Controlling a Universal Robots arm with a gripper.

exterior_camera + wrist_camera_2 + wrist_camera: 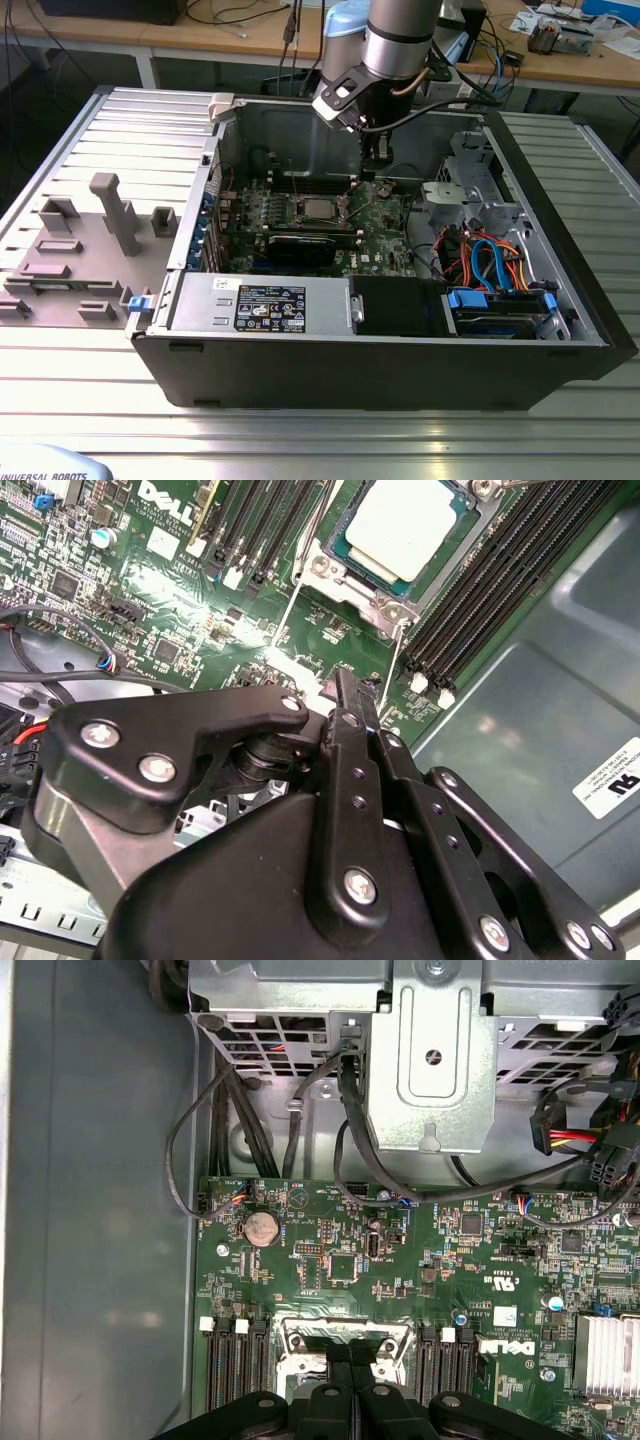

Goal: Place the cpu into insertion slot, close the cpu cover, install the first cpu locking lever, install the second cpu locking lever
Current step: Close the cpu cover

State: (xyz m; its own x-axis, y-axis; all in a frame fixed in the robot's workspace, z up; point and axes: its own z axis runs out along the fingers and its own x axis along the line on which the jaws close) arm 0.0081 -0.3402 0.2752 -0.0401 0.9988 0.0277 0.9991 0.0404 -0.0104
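My gripper is a set of matte black linkage bars with round silver screw heads. Its 2 flat fingers are pressed together with nothing visible between them, and in the first wrist view they meet along 1 thin seam. Just beyond the tips lies the cpu, a small flat square with a smooth, pale silver top. It is seated in the insertion slot, whose stamped metal rim shines around it. The frame plate is not down over it. Long black ribbed memory slots run on both sides of the slot. Under the gripper spreads the glossy green motherboard, with a round coin cell and a finned silver heatsink farther out. Around it all stands the dark sheet-steel case, on a ribbed metal table.
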